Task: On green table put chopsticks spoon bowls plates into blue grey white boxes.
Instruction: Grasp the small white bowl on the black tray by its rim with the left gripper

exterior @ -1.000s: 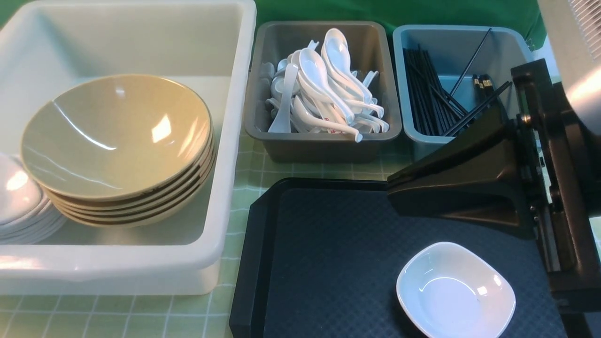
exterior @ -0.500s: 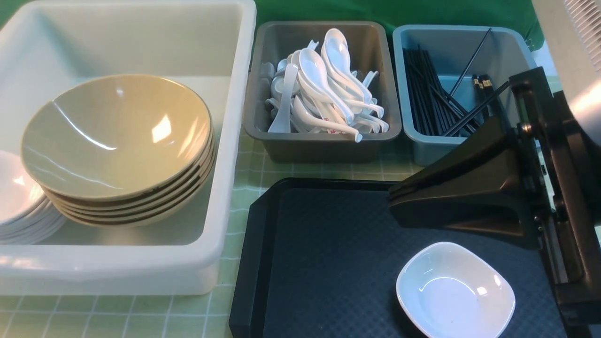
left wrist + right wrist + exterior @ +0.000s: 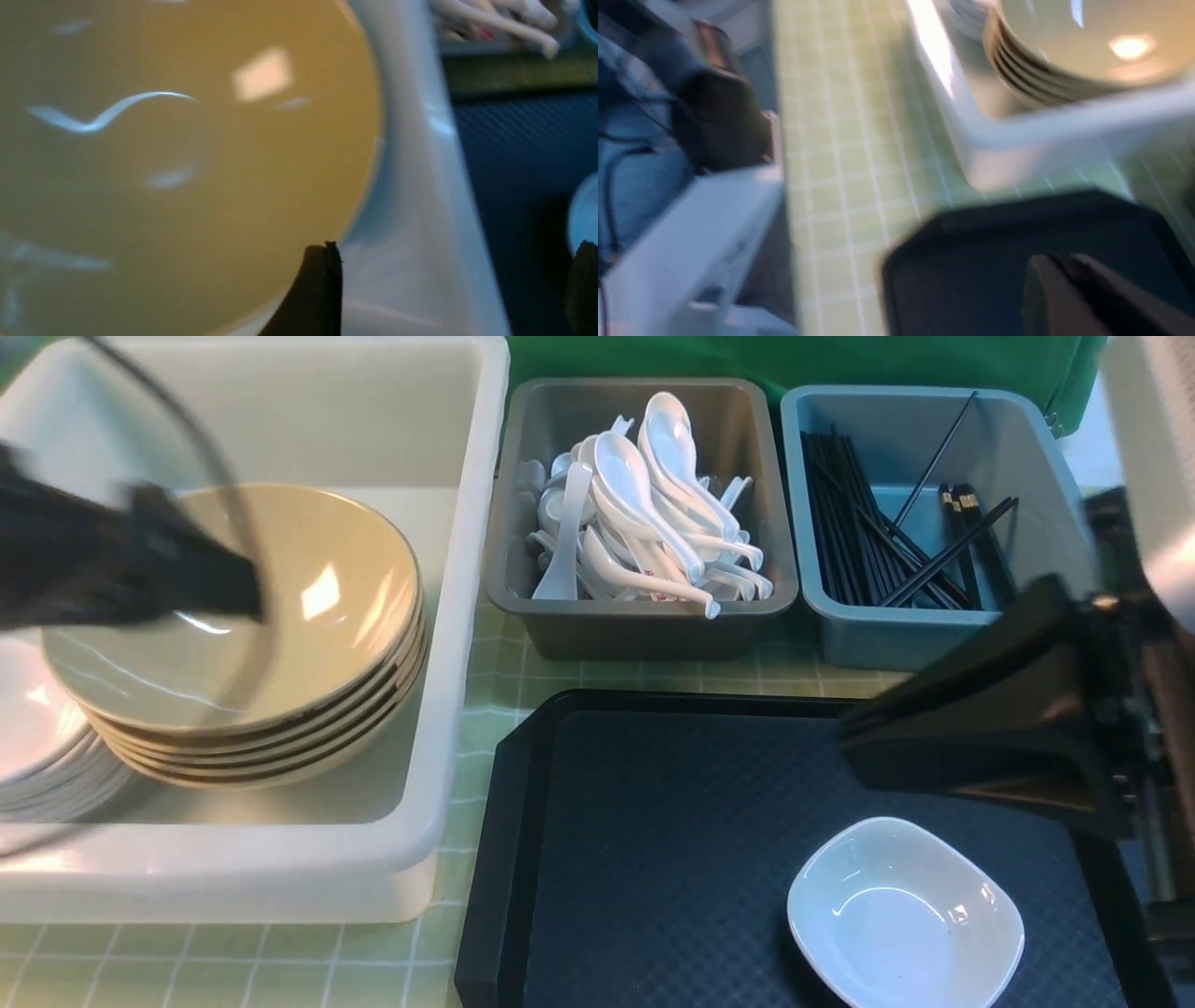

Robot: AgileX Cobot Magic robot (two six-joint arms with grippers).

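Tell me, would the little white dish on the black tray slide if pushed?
Probably a little: the white dish looks glossy, though the bumpy black tray may slow it. It sits low and wide, so tipping seems unlikely. Its shiny rim might slip when pinched.

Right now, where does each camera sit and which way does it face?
Front view: between the arms, facing forward and down at white box, grey box, blue box, black tray; left gripper blurred left, right gripper right.
Left wrist view: on the left wrist, close above the bowls and white box rim; open fingers show.
Right wrist view: on the right wrist, blurred, facing across black tray and green table toward the white box; shut fingers show.
Shared: all three show the bowls in the white box.
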